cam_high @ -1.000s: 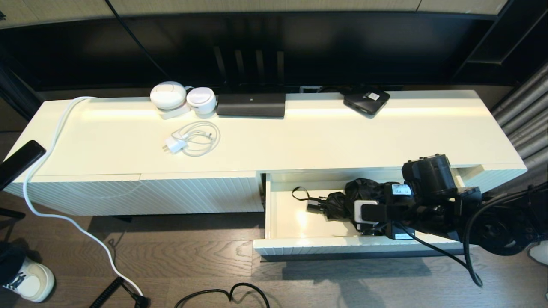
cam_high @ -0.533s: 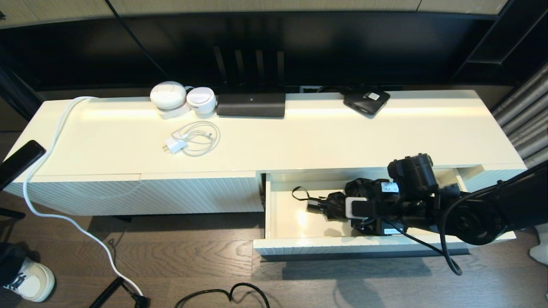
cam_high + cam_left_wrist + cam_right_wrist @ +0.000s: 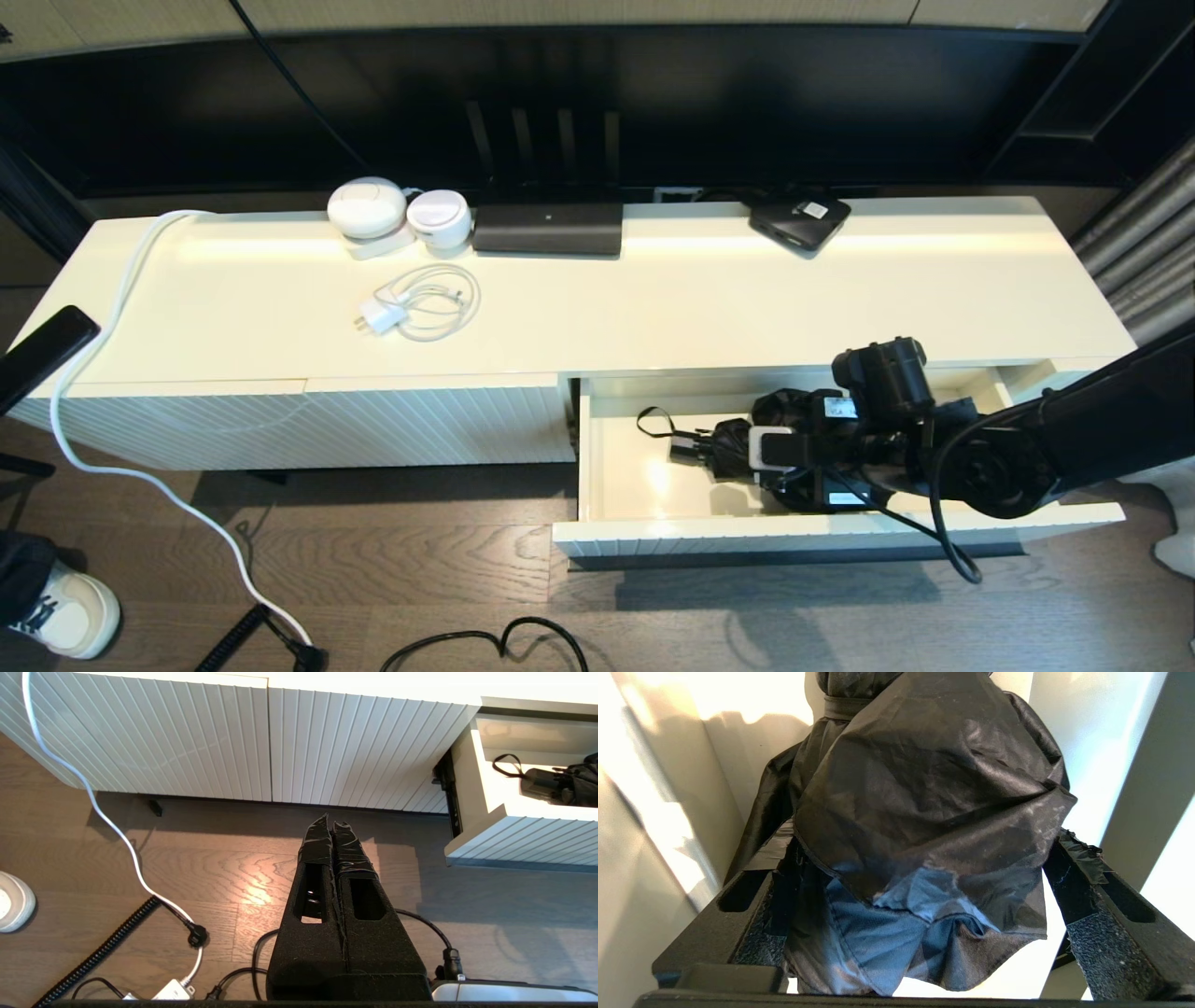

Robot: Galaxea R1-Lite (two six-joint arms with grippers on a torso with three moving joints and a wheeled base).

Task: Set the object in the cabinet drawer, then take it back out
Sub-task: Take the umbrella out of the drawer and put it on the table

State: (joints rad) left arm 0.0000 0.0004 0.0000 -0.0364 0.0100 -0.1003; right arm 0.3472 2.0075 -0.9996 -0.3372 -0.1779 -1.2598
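Right pincer [image 3: 920,891], spread wide, straddles the compact black folding umbrella [image 3: 738,439] inside the cream ribbed-front drawer [image 3: 747,537]; close squarely around the bunched fabric before lifting

The open drawer [image 3: 653,537] holds the black umbrella [image 3: 738,443] — its cream cabinet top [image 3: 700,299] carries a white charger [image 3: 411,308].

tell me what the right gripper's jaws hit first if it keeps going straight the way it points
The umbrella: its bunched fabric already sits between the open jaws of the right gripper inside the drawer. Contact can't be confirmed.
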